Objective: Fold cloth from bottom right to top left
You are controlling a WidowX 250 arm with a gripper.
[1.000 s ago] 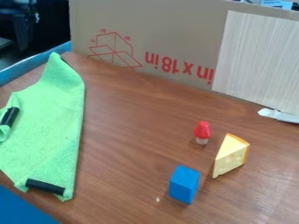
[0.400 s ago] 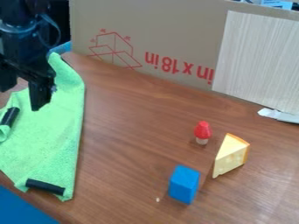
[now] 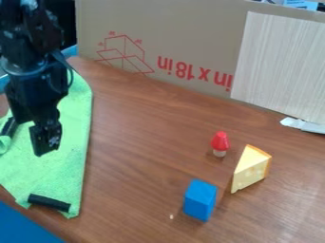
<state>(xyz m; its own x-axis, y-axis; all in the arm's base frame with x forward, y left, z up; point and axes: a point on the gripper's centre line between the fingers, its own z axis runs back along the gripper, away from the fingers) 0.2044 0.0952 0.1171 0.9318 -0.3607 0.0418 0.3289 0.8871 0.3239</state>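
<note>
Left side, cloth: green cloth [image 3: 65,166] spread on the brown table [image 3: 143,156], lower corner out flat, left edge curled
Gripper [image 3: 32,138]: left of the frame, pointing down over the cloth; whether it touches cannot be told
Fingers: apart, with green visible between the 2
Black strips: 2 on the cloth, strip 1 [image 3: 49,202] across its lower end, strip 2 [image 3: 8,128] at the curled left edge
Blue block [image 3: 199,201]: lower right of centre, upright
Cheese wedge [image 3: 249,170]: right of the frame, just beside the block, up and to its right
Red-capped mushroom [image 3: 219,143]: above the block, left of the wedge, apart from both
Cardboard [image 3: 190,28]: across the top, standing, with red print
Pale panel [image 3: 279,61]: upper right, against the cardboard
Blue surface [image 3: 22,228]: lower left corner
</note>
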